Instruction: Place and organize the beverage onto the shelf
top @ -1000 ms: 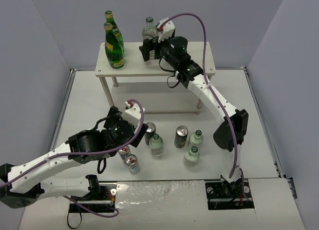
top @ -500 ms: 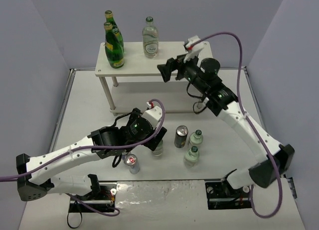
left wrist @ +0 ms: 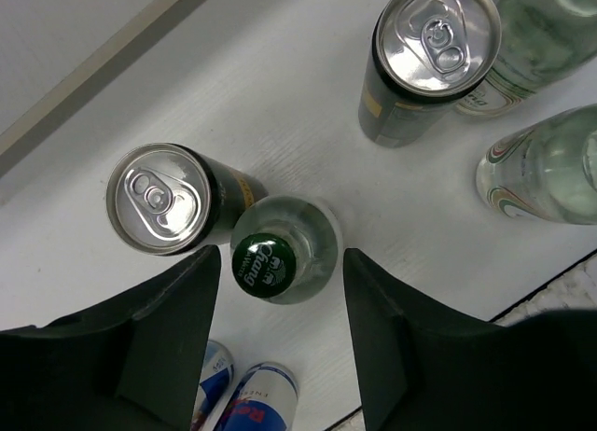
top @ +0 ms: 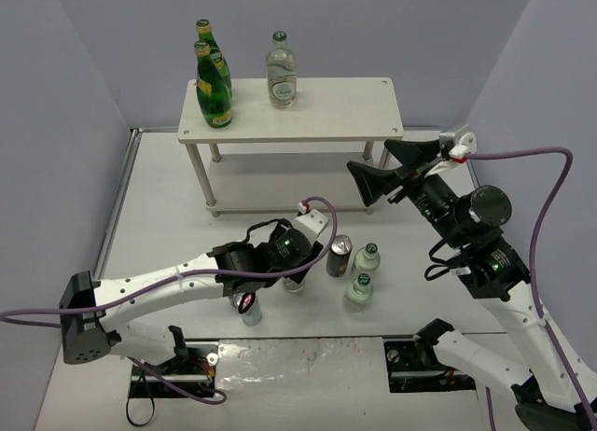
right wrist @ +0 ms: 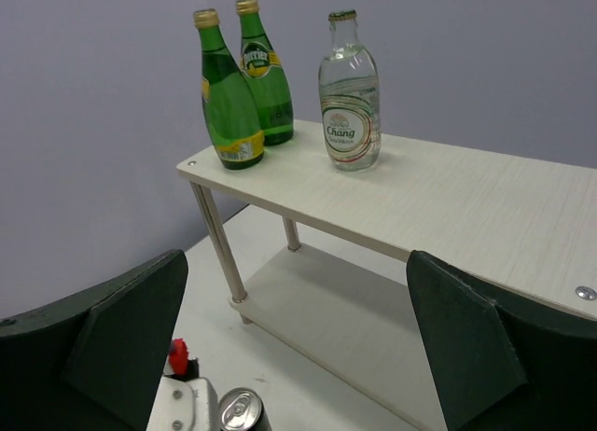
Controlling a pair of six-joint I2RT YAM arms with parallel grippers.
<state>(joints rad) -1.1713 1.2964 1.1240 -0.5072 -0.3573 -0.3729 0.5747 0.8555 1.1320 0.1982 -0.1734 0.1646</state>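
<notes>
The low shelf (top: pixel 336 100) with a pale wood-grain top board and thin white legs stands along the far edge of the white desk (top: pixel 168 207). At the left end of its top board, two dark-green glass bottles (top: pixel 215 90) with yellow labels stand upright, one just behind the other. A clear glass bottle (top: pixel 281 72) stands near them, toward the board's back edge.

The rest of the drinks stand toward the desk's near edge, about mid-width. The left hand (left wrist: pixel 280 258) reaches down over a clear green-capped bottle (left wrist: pixel 280 254), one finger on each side of its body. I cannot tell whether they press it. A black can (left wrist: pixel 159 198) touches that bottle on one side, and a second black can (top: pixel 339 256) stands beyond it. Two more clear green-capped bottles (top: pixel 367 259) (top: pixel 359 289) stand just beside that can. Two silver-blue-red cans (left wrist: pixel 252 398) are nearer the desk's edge.

The right hand (top: pixel 378 165) hangs in front of the shelf's right end, fingers spread wide with nothing between them.
</notes>
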